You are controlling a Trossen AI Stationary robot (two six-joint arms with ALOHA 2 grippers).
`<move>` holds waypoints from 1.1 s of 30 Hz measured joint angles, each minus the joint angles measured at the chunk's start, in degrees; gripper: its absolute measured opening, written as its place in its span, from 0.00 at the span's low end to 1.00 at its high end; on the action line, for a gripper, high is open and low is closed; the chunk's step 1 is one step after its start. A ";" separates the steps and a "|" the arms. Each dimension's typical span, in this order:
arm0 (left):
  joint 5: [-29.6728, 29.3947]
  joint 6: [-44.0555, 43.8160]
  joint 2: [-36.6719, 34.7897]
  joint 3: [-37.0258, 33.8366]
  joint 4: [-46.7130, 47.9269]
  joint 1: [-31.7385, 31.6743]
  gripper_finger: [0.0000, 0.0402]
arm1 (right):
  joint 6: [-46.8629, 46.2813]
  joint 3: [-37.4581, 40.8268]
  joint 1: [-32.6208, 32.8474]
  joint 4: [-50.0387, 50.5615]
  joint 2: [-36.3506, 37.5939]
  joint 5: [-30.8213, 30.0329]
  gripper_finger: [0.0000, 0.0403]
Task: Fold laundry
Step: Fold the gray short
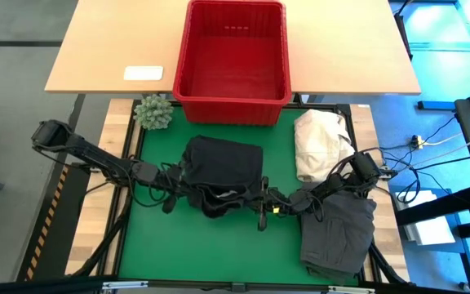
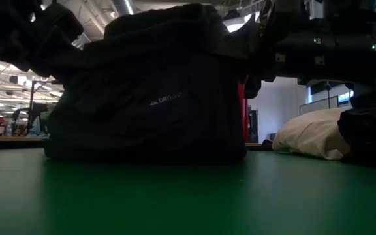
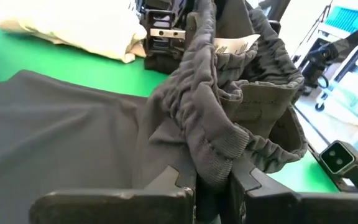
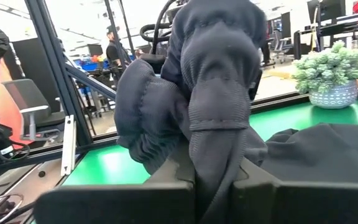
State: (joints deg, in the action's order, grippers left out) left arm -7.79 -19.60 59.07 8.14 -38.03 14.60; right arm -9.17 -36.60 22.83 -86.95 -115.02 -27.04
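Fingers of both grippers are pinching shut on one black garment [image 1: 223,171] in mid-mat. From the left wrist, the left gripper [image 3: 211,180] is clamping a ribbed, elasticated hem, the gathered waistband curling above it with a white label sewn inside. From the right wrist, the right gripper [image 4: 215,180] is squeezing a thick knitted fold that is bunching into soft rounded lumps. Seen from above, the two grippers are meeting at the garment's near edge, left arm reaching in from the left, right arm from the right.

On the green mat [image 1: 186,245], a dark grey garment [image 1: 339,233] is lying folded at the near right. Farther right, a cream cloth heap [image 1: 321,143] is sitting in soft folds. Beyond, at the far left corner, a spiky green plant [image 1: 153,112] is standing. Farthest, a red slatted plastic basket [image 1: 232,98] is resting on the pale wooden table [image 1: 113,49].
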 joint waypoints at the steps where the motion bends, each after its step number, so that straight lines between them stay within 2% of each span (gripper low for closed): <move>1: 0.02 -0.33 0.00 -0.54 -0.76 -0.27 0.06 | 0.00 0.00 0.00 0.07 0.00 -0.39 0.03; 17: 0.22 -1.26 0.00 -2.47 -1.91 -1.11 0.06 | -1.53 -0.02 -3.76 1.45 -0.02 0.87 0.03; 33: 0.24 -0.82 0.02 -2.47 -1.67 -1.11 0.06 | -2.50 -0.04 -3.74 1.47 -0.02 1.10 0.03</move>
State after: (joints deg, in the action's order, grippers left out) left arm -7.55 -20.43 59.09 5.67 -39.70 13.50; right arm -11.66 -36.64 19.09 -85.47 -115.04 -25.93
